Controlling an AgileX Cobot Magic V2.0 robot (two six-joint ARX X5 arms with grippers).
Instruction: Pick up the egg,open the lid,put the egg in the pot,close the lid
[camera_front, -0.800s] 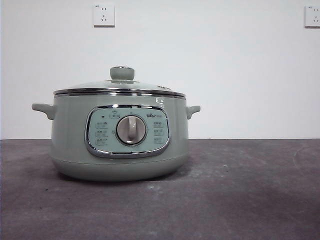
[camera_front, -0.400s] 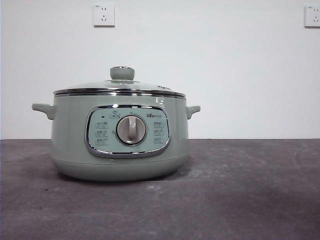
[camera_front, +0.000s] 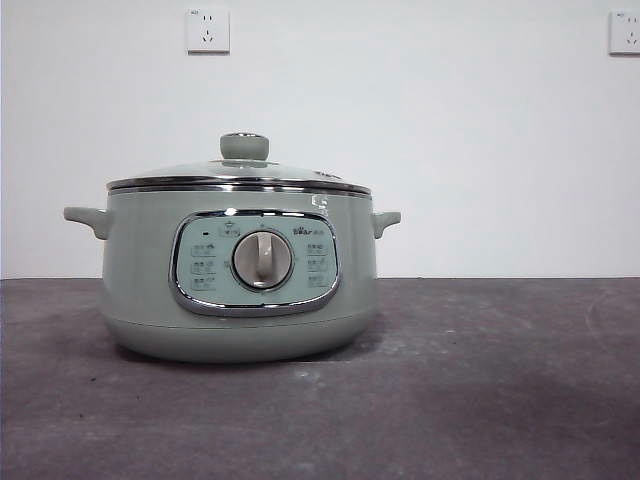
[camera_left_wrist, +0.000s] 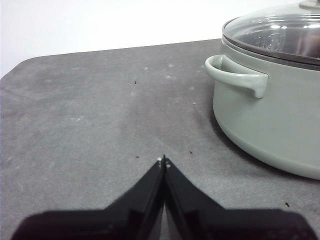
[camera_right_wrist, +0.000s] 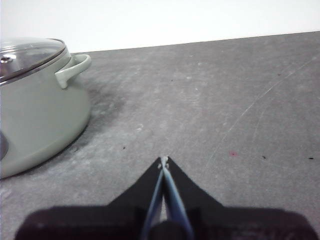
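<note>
Left hand, black, two-jawed: jaws pressed together tip to tip, holding nothing, poised above the dark grey, lightly scuffed counter to one side of the cooker, near one of its side handles. Centre-left of the front view: the large, squat, pale sage-green electric pot, standing upright on the counter, its chrome-framed panel with a round silver dial facing the viewer. Seated squarely on its rim: the round, shallow-domed glass lid with shiny chrome edge and pale green knob; the pot is closed. A reddish-brown shape, likely the small egg in the pot, shows through the glass at the right edge of the left wrist view. Behind, a white wall carries two white sockets, one above the pot and one at the far right. Right hand, black, two-jawed: jaws likewise closed and empty, over bare counter on the pot's other side, well apart from it.
</note>
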